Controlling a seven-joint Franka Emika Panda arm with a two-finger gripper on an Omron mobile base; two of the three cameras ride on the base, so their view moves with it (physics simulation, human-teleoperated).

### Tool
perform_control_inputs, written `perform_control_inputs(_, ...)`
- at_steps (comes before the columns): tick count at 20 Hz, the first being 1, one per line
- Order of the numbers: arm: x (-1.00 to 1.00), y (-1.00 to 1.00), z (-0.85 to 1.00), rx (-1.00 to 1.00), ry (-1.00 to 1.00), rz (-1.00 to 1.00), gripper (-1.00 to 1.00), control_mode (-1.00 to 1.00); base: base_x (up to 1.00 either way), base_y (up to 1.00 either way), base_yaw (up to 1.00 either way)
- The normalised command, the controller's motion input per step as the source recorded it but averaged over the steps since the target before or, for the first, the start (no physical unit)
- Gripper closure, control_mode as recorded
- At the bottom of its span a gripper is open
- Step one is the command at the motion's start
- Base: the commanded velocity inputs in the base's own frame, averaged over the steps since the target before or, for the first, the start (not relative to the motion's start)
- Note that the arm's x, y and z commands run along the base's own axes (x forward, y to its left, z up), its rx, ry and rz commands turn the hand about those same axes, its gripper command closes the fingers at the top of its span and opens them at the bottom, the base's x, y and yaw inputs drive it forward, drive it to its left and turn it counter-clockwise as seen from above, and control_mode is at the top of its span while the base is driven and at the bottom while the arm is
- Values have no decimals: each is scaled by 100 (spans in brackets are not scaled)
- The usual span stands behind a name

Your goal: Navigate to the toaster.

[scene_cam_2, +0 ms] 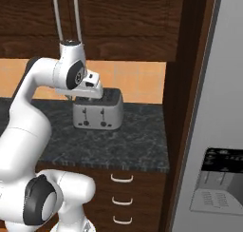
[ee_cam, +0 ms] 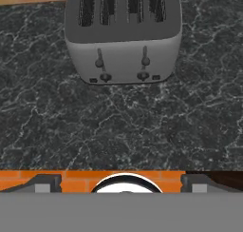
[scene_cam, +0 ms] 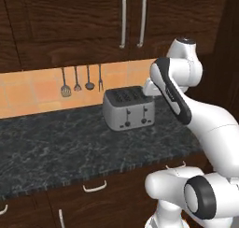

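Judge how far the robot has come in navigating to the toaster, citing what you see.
Mostly done: the wide silver-grey metal toaster stands on the dark speckled stone counter directly ahead, its levers facing the hand view. In hand: nothing; the gripper hangs above the counter. Left: perhaps a small final approach.

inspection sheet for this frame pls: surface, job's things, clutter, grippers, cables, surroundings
Surface: dark marbled counter, bare in front of the toaster.
Job's things: toaster upright at the back of the counter, levers facing the robot, slots empty.
Clutter: nothing seen.
Grippers: gripper raised in front of the toaster, holding nothing; open.
Cables: nothing seen.
Surroundings: four utensils hanging on the orange tile wall, wood cabinets above, drawers below, fridge to the right.
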Motion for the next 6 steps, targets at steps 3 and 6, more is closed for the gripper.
perform_control_inputs(3,0,0,0,0,0,0,-100,100,53,0,0)
perform_control_inputs(6,0,0,0,0,0,0,-100,100,53,0,0)
